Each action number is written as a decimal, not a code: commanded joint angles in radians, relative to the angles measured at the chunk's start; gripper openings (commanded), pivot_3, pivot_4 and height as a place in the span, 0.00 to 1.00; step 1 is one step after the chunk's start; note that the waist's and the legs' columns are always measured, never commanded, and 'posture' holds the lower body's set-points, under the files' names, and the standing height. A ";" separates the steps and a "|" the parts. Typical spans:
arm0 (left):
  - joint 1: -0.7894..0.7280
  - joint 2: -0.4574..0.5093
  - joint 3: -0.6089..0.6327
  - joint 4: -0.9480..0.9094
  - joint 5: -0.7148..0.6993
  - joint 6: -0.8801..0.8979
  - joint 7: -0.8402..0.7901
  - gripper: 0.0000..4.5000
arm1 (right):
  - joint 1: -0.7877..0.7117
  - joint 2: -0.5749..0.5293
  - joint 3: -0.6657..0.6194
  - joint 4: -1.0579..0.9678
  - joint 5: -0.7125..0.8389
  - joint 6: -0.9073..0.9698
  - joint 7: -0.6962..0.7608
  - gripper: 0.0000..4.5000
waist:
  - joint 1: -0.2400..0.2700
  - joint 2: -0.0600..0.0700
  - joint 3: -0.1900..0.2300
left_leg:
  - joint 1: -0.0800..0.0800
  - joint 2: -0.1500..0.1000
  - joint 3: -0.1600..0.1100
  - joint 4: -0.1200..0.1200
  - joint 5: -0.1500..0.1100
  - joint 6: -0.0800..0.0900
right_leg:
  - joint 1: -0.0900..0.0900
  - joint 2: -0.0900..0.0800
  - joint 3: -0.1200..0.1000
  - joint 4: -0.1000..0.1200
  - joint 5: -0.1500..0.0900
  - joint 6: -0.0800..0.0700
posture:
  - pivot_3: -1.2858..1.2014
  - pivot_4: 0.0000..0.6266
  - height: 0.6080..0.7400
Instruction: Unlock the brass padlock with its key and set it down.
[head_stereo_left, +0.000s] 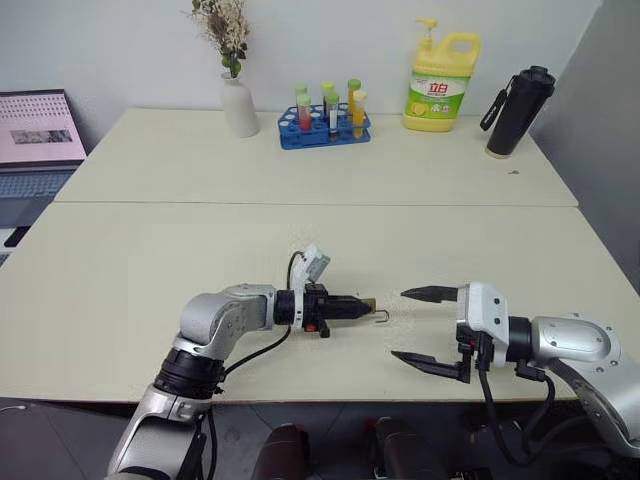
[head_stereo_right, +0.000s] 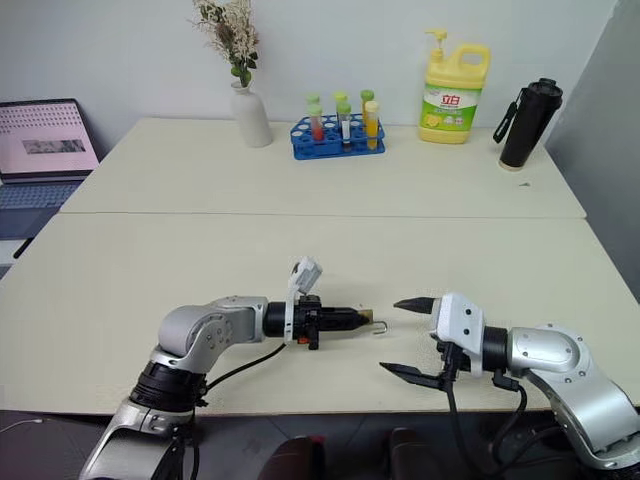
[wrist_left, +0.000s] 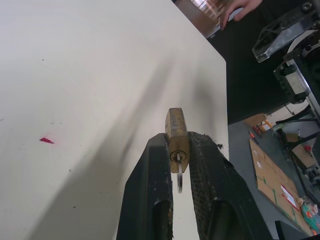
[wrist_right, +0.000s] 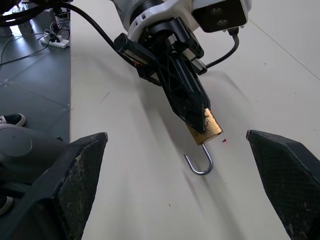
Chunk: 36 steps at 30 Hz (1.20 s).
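My left gripper (head_stereo_left: 358, 306) is shut on the brass padlock (wrist_right: 210, 131), gripping its golden body between the fingertips and pointing it toward the right gripper. The silver shackle (wrist_right: 199, 165) hangs out as an open hook, free at one end, close above the table (head_stereo_left: 300, 240). In the left wrist view, the key (wrist_left: 178, 165) sits in the padlock's (wrist_left: 175, 127) end between the fingers, with a thin ring on it. My right gripper (head_stereo_left: 398, 323) stands wide open facing the padlock, a short gap away, with nothing between its fingers (wrist_right: 75, 170).
At the far side of the table stand a white vase (head_stereo_left: 239, 105), a blue rack of tubes (head_stereo_left: 325, 125), a yellow detergent bottle (head_stereo_left: 438, 85) and a black bottle (head_stereo_left: 520, 110). A laptop (head_stereo_left: 38, 135) sits far left. A person's hand (wrist_left: 240, 7) shows beyond the table edge.
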 joint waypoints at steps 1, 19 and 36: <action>-0.023 0.011 -0.028 0.005 0.024 -0.026 -0.023 0.03 | -0.017 -0.013 0.007 -0.012 -0.019 -0.012 -0.003 1.00 | 0.000 0.000 0.000 | 0.000 0.000 0.000 0.000 0.000 0.000 | 0.000 0.000 0.000 0.000 0.000 0.000 | 0.52 0.24 1.00; -0.070 -0.010 -0.039 0.057 0.073 -0.066 -0.031 0.40 | -0.036 -0.007 0.011 0.017 -0.063 0.040 -0.054 1.00 | 0.001 0.000 0.000 | 0.000 0.000 0.000 0.000 0.000 0.000 | 0.000 0.000 0.000 0.000 0.000 0.000 | 0.52 0.24 1.00; 0.030 0.274 0.033 -0.210 0.260 -0.542 -0.130 0.62 | 0.003 -0.031 -0.049 -0.007 -0.046 0.062 -0.055 1.00 | 0.000 0.000 0.000 | 0.000 0.000 0.001 -0.001 0.000 0.000 | -0.001 -0.001 0.001 -0.001 0.000 0.000 | 0.52 0.24 1.00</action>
